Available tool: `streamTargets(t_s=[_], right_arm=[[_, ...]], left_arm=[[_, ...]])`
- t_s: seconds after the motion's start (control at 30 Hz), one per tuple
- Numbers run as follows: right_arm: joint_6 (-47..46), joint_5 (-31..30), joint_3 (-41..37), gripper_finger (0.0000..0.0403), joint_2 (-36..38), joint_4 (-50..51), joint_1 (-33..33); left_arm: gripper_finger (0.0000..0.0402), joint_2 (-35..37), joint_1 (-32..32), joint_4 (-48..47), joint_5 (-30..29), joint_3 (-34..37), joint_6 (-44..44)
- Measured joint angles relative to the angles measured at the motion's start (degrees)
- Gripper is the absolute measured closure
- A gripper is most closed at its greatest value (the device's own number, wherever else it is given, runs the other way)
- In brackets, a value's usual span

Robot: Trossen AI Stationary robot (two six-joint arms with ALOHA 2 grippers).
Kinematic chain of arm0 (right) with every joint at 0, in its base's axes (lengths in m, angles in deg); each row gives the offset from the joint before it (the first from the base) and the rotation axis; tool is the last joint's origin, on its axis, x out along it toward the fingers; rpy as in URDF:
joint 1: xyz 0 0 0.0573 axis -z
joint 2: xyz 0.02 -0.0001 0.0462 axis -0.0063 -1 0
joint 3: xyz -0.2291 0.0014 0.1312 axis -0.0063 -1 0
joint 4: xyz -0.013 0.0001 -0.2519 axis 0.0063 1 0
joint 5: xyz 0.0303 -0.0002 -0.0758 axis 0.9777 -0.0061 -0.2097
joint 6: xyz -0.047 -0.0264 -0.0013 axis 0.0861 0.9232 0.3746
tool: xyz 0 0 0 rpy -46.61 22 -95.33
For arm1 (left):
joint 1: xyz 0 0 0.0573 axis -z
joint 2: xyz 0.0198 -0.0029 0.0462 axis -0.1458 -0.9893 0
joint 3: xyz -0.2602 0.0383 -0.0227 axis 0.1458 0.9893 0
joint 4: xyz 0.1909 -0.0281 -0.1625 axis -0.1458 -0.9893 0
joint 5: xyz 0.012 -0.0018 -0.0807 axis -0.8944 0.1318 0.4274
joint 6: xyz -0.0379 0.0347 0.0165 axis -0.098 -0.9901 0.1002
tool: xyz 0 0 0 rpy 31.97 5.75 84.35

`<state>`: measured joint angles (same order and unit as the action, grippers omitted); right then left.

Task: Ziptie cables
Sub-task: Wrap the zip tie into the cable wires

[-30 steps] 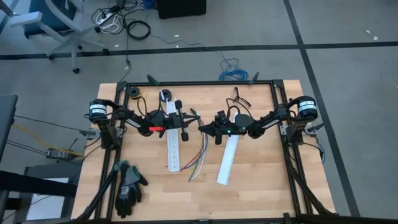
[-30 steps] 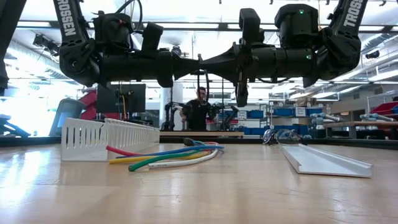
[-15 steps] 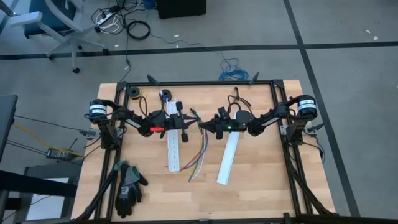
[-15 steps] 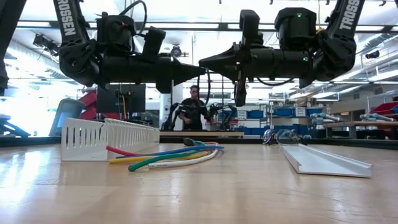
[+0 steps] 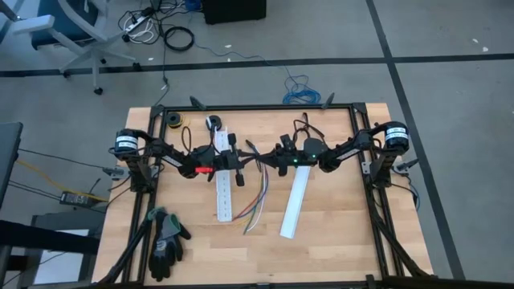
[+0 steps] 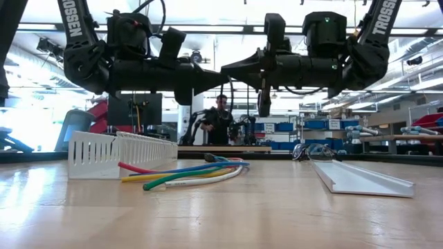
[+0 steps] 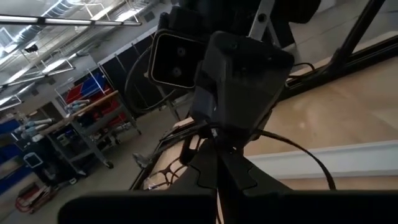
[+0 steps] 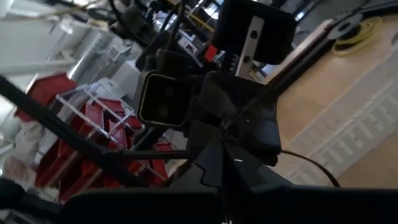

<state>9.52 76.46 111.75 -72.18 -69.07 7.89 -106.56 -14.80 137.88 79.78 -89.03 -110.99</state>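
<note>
Multicoloured cables lie loose on the wooden table, between the perforated white strip and the plain white channel, their long axis running roughly from the table's far middle toward its near edge. Both arms hang well above them, tip to tip over the table's centre: the left gripper and the right gripper meet nose to nose, each with fingers closed narrow. A thin dark line, probably a zip tie, seems to bridge the two tips, but it is too fine to confirm which gripper holds it. The cables sit below and slightly nearward of the meeting point, about equally close to either arm. Each wrist view shows mainly the opposing arm's camera housing; the cables are absent from both. A pair of gloves rests at the table's near left.
</note>
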Motion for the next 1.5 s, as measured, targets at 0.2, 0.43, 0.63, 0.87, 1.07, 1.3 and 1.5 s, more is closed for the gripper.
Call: streamTargets(t_s=[0.2, 0.43, 0.63, 0.87, 1.07, 1.3, 1.5], right_arm=[[3.79, 0.95, 0.05, 0.0391, -0.02, -0.05, 0.02], [5.63, 5.85, 0.12, 0.033, -0.02, -0.26, 0.78], [6.02, 14.99, 0.16, 0.0279, -0.02, -0.22, 3.48], [3.77, 20.43, -0.89, 0.0271, -0.02, 0.0, 5.88], [6.54, 18.08, -0.06, 0.0277, -0.02, 0.35, 5.86], [7.26, 18.24, 2.69, 0.0287, -0.02, 7.54, 5.9], [8.67, 19.21, 3.92, 0.0292, -0.04, 7.81, 5.81]], left_arm=[[0.0401, 0.0, 0.02, 0.17, 0.26, 0.0, 2.16], [0.0401, 0.0, 0.04, 0.13, 2.64, 0.0, 2.74], [0.0401, 0.0, -0.08, 0.56, 3.28, 0.92, 5.27], [0.0401, 0.0, -0.17, 5.22, 4.8, 3.91, 6.76], [0.0401, 0.0, -0.15, 0.68, 5.99, 3.54, 10.64], [0.0401, 0.0, -0.17, -1.57, 6.73, 2.51, 11.5], [0.0401, 0.0, -0.17, -2.02, 6.75, 2.51, 12.83]])
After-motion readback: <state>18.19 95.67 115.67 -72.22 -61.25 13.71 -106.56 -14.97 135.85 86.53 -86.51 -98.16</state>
